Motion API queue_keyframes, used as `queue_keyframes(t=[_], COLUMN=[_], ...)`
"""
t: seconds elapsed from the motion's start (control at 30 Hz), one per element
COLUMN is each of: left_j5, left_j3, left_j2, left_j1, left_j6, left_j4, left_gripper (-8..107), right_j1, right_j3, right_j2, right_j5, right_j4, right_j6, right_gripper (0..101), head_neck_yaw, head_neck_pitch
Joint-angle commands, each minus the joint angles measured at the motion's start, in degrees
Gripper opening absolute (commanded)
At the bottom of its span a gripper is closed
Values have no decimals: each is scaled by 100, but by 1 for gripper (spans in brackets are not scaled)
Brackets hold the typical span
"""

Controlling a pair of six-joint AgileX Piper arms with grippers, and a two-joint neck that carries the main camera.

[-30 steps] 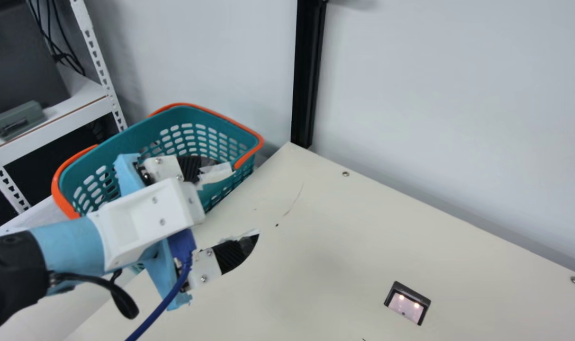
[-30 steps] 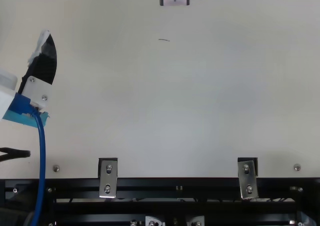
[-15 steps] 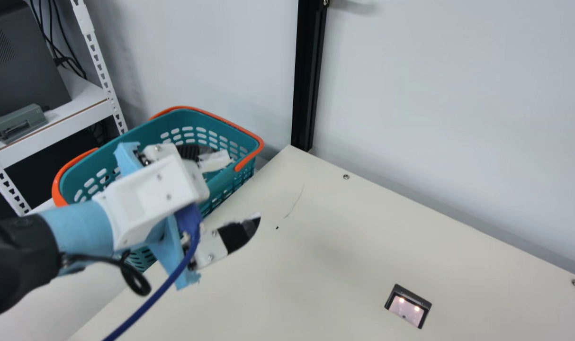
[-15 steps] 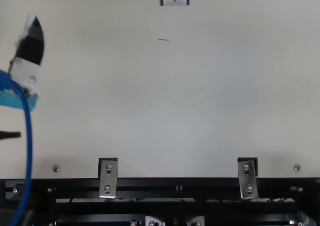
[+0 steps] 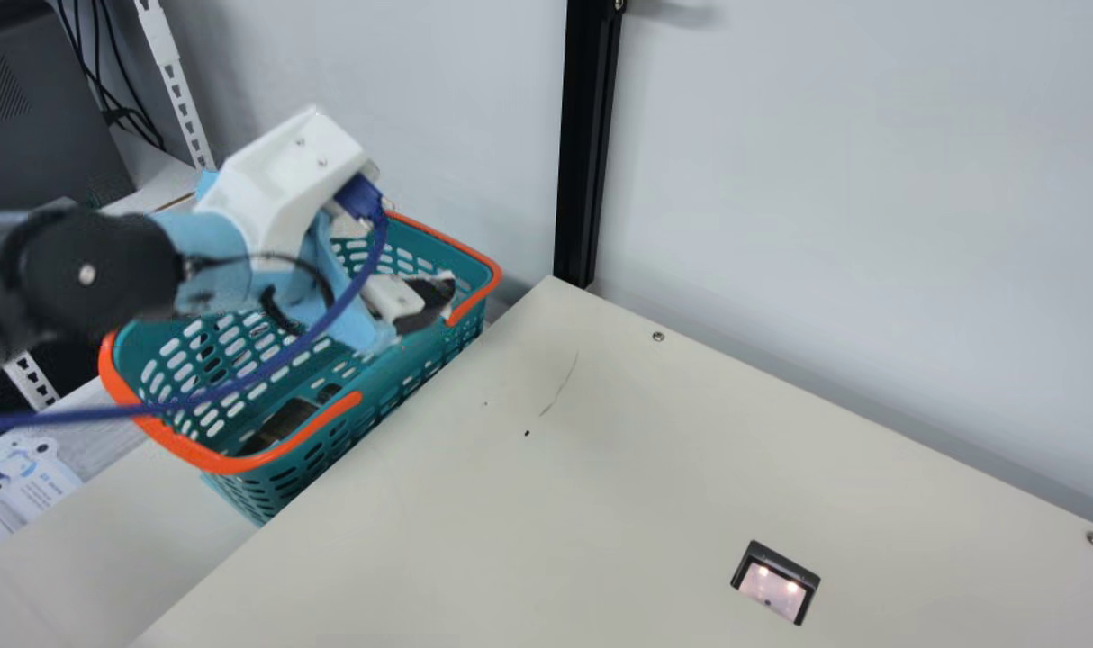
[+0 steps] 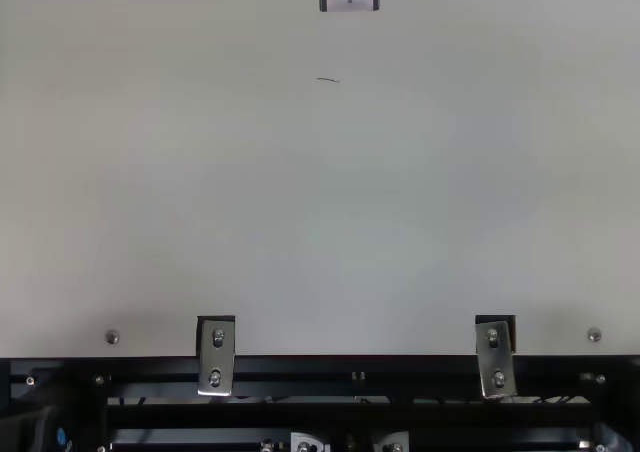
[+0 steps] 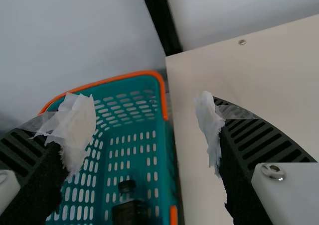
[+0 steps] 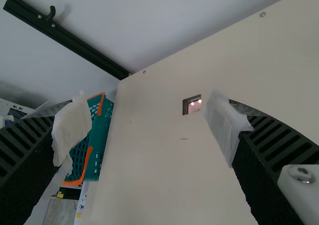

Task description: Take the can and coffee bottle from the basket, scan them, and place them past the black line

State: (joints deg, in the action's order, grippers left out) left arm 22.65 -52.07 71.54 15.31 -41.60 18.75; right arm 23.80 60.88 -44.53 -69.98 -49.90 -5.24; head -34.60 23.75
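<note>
Step rn, prob: going for the coffee bottle, down in the basket by the table-side wall. Left gripper over the basket, fingers apart, holding nada; right gripper also spread, also w/o a load. Imo line up over the bottle b4 dropping in, straddle the body rather than the cap, and go slow near the rim. Squeeze gently, lift straight up, then off to the scanner. Watch the blue cable for snags, btw. Hard to make out: bottle's lower end cut off in left wrist view, upright vs leaning unclear. Can't pin down can or black line, tbh.
</note>
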Motion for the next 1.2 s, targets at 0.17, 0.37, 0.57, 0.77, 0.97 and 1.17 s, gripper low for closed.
queue_keyframes(t=[0.17, 0.37, 0.57, 0.77, 0.97, 1.17], left_j5=[1005, 1696, 2153, 2285, 2266, 2149], left_j3=[-1581, -2466, -3013, -3278, -3299, -3169], left_j2=[1686, 2722, 3543, 4247, 4821, 5223], left_j1=[1295, 1558, 1569, 1621, 1669, 1699], left_j6=[-1354, -1438, -1141, -724, -417, -139], left_j4=[492, 19, -373, -668, -836, -1080], left_gripper=[90, 90, 90, 90, 90, 90], right_j1=[0, 0, 0, 0, 0, 0], right_j3=[0, 0, 0, 0, 0, 0], right_j2=[0, 0, 0, 0, 0, 0], right_j5=[0, 0, 0, 0, 0, 0], right_j4=[0, 0, 0, 0, 0, 0], right_j6=[0, 0, 0, 0, 0, 0], right_gripper=[101, 101, 101, 101, 101, 101], head_neck_yaw=[-63, -63, -63, -63, -63, -63], head_neck_pitch=[104, 104, 104, 104, 104, 104])
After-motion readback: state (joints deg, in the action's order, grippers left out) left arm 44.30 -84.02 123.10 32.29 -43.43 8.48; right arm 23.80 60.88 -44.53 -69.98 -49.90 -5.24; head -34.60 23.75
